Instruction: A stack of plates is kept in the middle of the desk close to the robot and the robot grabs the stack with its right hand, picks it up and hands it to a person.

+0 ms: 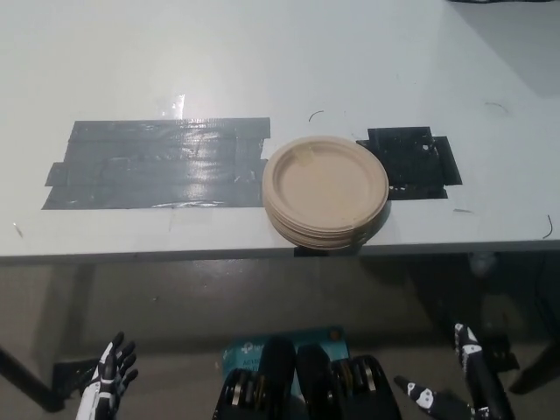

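We see a wide desk [262,61], pale grey and smooth, with a faint sheen; its near edge runs straight across the picture. Below that edge lies a dull brownish floor [175,297], and a dark desk leg [26,378] slants at the lower left.

On the desk's left half sits a long patch of silver-grey tape [153,164], glossy strips laid side by side with ragged ends and a bright glare on them. A smaller squarish tape patch [411,162], matte black, lies to the right.

Between the two patches rests the stack [325,191] of round tan plates, paper-like and matte, with shallow rims. It sits at the middle of the near edge, touching both patches and slightly overhanging the desk edge. The top plate holds nothing.

Both hands hang low, below the desk and well apart from the stack. The left hand [109,378] shows at the lower left, fingers spread and empty. The right hand [455,389] shows at the lower right, fingers apart, holding nothing.
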`<state>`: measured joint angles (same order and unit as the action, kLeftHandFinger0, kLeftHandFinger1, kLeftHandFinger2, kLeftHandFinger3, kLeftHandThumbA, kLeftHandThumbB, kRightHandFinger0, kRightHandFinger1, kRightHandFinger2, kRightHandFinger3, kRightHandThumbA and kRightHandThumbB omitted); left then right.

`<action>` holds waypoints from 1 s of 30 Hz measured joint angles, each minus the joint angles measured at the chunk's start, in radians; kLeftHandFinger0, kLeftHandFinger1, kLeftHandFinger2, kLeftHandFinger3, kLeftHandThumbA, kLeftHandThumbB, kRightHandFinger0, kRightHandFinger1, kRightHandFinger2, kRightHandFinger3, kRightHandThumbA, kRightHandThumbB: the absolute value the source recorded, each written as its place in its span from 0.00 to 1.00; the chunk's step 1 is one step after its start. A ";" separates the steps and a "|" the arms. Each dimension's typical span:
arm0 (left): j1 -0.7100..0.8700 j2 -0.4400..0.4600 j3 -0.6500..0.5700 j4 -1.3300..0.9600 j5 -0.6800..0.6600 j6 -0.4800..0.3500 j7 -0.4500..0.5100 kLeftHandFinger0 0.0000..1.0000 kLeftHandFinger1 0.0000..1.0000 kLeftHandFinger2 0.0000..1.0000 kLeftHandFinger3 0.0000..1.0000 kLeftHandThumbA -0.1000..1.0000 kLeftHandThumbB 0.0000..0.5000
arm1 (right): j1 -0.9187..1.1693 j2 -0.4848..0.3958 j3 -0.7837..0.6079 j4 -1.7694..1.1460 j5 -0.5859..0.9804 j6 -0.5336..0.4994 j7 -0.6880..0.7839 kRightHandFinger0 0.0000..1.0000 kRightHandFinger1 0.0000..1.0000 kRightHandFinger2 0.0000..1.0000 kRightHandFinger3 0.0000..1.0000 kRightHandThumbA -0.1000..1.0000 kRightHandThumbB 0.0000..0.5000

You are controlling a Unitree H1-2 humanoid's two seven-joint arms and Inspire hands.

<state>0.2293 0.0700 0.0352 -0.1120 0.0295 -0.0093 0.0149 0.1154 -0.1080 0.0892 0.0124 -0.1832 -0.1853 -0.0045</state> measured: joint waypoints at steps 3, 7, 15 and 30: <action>-0.006 0.000 0.000 0.001 -0.001 0.001 0.000 1.00 1.00 1.00 1.00 1.00 0.00 | -0.018 -0.003 0.000 -0.042 -0.064 0.000 -0.015 1.00 1.00 1.00 1.00 0.90 1.00; -0.016 0.000 0.000 0.001 -0.001 0.001 0.000 1.00 1.00 1.00 1.00 1.00 0.00 | -0.077 -0.013 0.005 -0.078 -0.144 0.000 -0.027 1.00 1.00 1.00 1.00 0.88 1.00; -0.027 0.002 0.000 0.001 -0.001 0.003 0.000 1.00 1.00 1.00 1.00 1.00 0.00 | -0.250 -0.058 0.051 -0.090 -0.311 0.004 -0.030 1.00 1.00 1.00 1.00 0.89 1.00; -0.055 0.020 0.002 0.000 -0.001 0.007 0.000 1.00 1.00 1.00 1.00 1.00 0.00 | -0.522 -0.151 0.220 -0.023 -0.622 0.042 -0.020 1.00 1.00 1.00 1.00 0.75 1.00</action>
<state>0.1748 0.0903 0.0372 -0.1118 0.0290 -0.0022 0.0147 -0.4071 -0.2587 0.3097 -0.0102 -0.8055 -0.1429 -0.0247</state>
